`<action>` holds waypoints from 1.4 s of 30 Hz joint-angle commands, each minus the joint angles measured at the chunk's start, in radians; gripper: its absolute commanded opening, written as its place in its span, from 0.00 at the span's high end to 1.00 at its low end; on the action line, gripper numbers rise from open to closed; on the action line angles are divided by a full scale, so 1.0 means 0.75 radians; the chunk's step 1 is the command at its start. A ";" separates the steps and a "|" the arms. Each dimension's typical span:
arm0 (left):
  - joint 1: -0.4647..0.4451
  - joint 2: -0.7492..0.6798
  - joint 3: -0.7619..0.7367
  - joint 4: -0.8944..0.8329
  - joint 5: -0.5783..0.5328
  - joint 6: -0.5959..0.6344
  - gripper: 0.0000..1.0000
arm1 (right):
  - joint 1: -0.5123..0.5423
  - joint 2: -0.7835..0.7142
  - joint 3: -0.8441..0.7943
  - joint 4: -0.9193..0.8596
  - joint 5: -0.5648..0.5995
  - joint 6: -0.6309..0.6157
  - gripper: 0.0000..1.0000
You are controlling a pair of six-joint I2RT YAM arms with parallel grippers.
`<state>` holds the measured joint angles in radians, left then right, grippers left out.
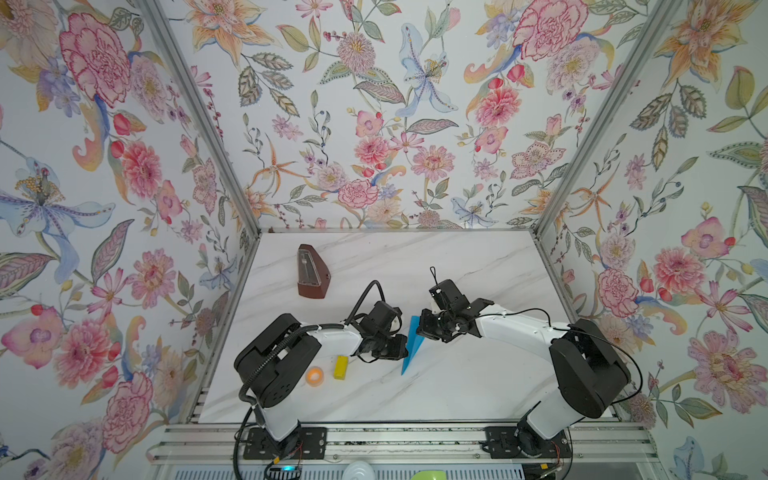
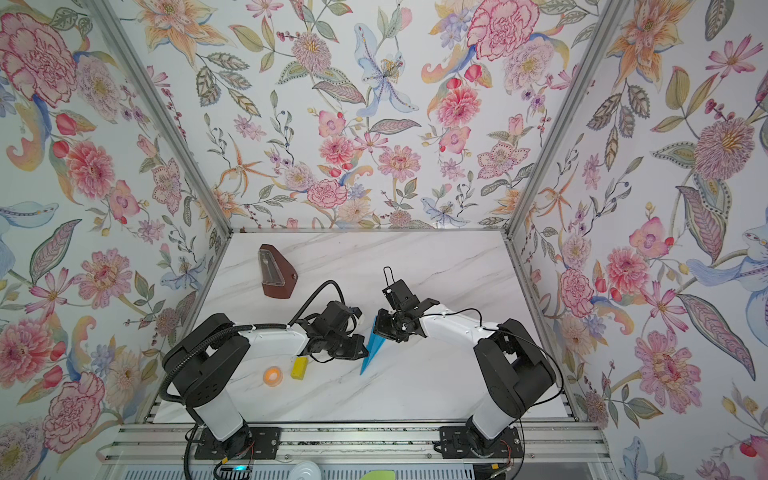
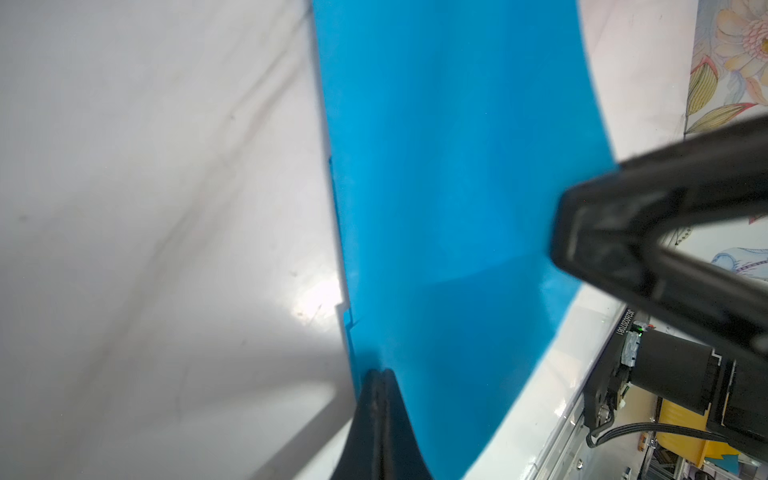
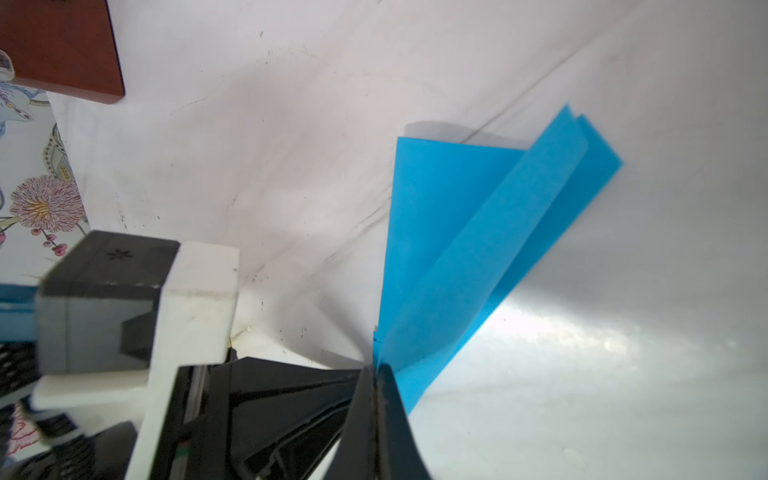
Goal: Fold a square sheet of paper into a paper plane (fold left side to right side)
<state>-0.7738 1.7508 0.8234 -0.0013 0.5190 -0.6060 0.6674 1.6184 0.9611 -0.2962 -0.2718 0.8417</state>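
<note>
A lab booth: floral-papered walls (image 1: 374, 124), aluminium frame (image 1: 202, 116), marble tabletop (image 1: 478, 266).

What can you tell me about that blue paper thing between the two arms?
The paper plane is bright blue thin paper, folded into a long narrow dart, tip toward the near edge of the white marbled table. Its creased layers fan apart at the wide end. The left pincer and right pincer each pinch it from opposite sides.
</note>
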 commanded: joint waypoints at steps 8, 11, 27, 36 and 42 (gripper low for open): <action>-0.007 0.038 -0.003 -0.084 -0.038 0.029 1.00 | 0.004 0.126 0.078 0.015 0.014 -0.028 1.00; -0.007 0.038 -0.006 -0.085 -0.042 0.029 1.00 | 0.005 0.149 0.075 0.060 -0.010 -0.024 1.00; 0.018 -0.070 0.054 -0.136 -0.092 0.046 0.97 | 0.017 0.211 0.064 0.137 -0.077 -0.028 1.00; 0.075 -0.027 0.100 -0.133 -0.104 0.067 0.97 | 0.026 0.228 0.066 0.144 -0.088 -0.030 1.00; 0.077 0.019 0.119 -0.109 -0.056 0.072 1.00 | 0.023 0.243 0.072 0.143 -0.070 -0.030 1.00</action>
<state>-0.7197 1.7412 0.8967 -0.0750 0.4648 -0.5713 0.6796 1.7828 1.0008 -0.1886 -0.3325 0.8406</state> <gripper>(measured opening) 0.044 0.048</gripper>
